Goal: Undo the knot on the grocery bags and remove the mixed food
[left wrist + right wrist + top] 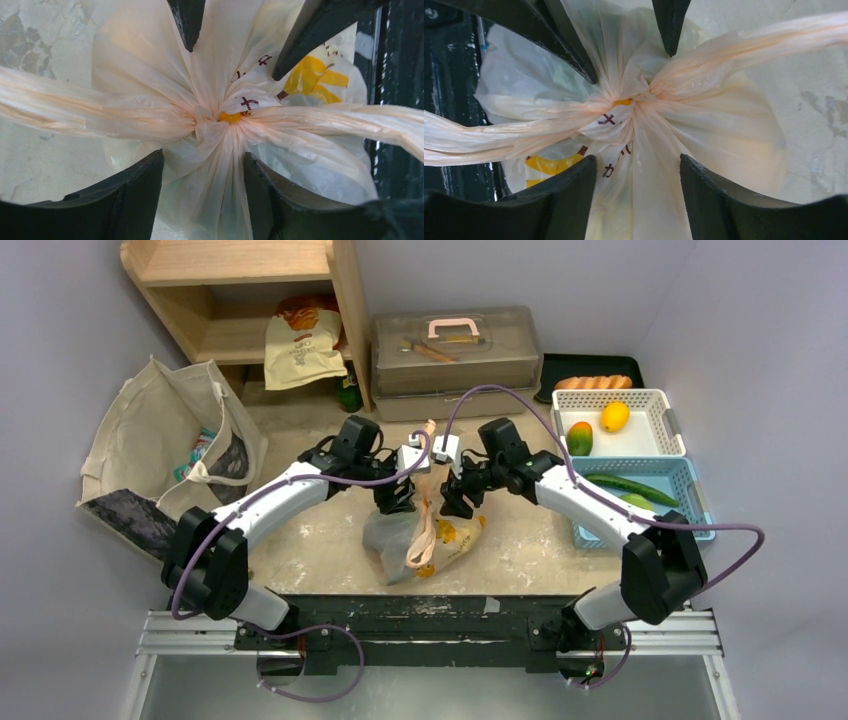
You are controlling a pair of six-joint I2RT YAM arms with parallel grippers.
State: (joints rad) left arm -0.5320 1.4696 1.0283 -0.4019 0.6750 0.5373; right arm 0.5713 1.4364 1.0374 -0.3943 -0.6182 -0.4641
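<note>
The grocery bag (445,538) lies on the table between both arms, pale orange with yellow print. Its knot (220,117) (629,102) is a tight twist at the middle, and the handle loops (75,112) stretch out to either side. My left gripper (203,155) (395,498) is open, its fingers straddling a gathered fold of bag just below the knot. My right gripper (638,159) (458,502) is open too and straddles the fold on the opposite side. Each one's fingertips point at the knot from across it. The mixed food in the bag is hidden by the plastic.
A white basket (660,400) holds a yellow fruit (615,416) and an orange-green one (580,438). A blue basket (690,480) holds long green vegetables. A canvas tote (150,430) stands at left, a wooden shelf (240,300) and a lidded clear box (455,350) behind.
</note>
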